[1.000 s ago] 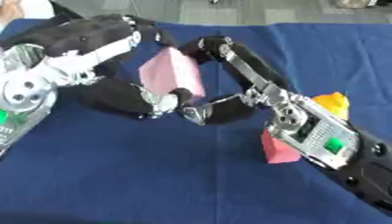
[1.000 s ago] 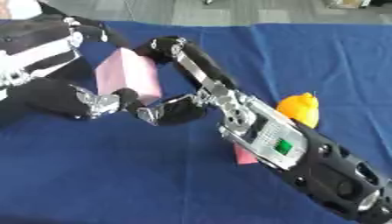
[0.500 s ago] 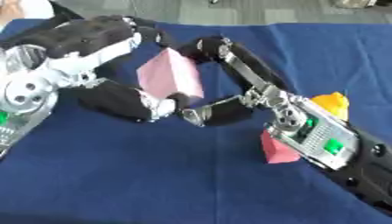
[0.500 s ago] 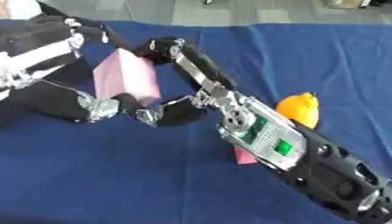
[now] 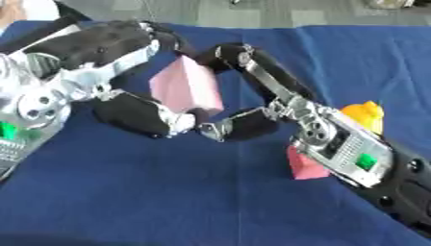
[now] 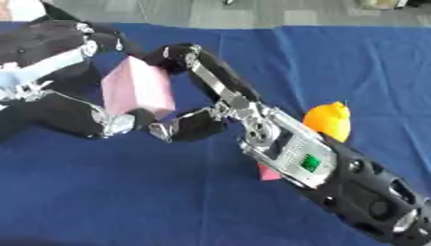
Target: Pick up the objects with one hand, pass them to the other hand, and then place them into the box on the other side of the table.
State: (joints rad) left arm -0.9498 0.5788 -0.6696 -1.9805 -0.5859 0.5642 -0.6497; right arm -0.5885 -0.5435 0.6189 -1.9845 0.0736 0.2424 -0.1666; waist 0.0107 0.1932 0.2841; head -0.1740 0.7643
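The pink block (image 5: 187, 90) is sitting up in the air between both hands, mid-handover. The left hand (image 5: 101, 72) is wrapping it the same as a second ago: fingers over the top, thumb under the bottom edge. The right hand (image 5: 252, 91) is also gripping it, fingers (image 5: 225, 52) curled at the top corner, thumb low (so nobody's let go yet). Looks like the pass is nearly done.

The right eye view is showing the orange thing (image 6: 328, 120) past the right wrist more fully; under the forearm, another pink piece (image 5: 305, 166) is lying on the surface (image 5: 168, 192).
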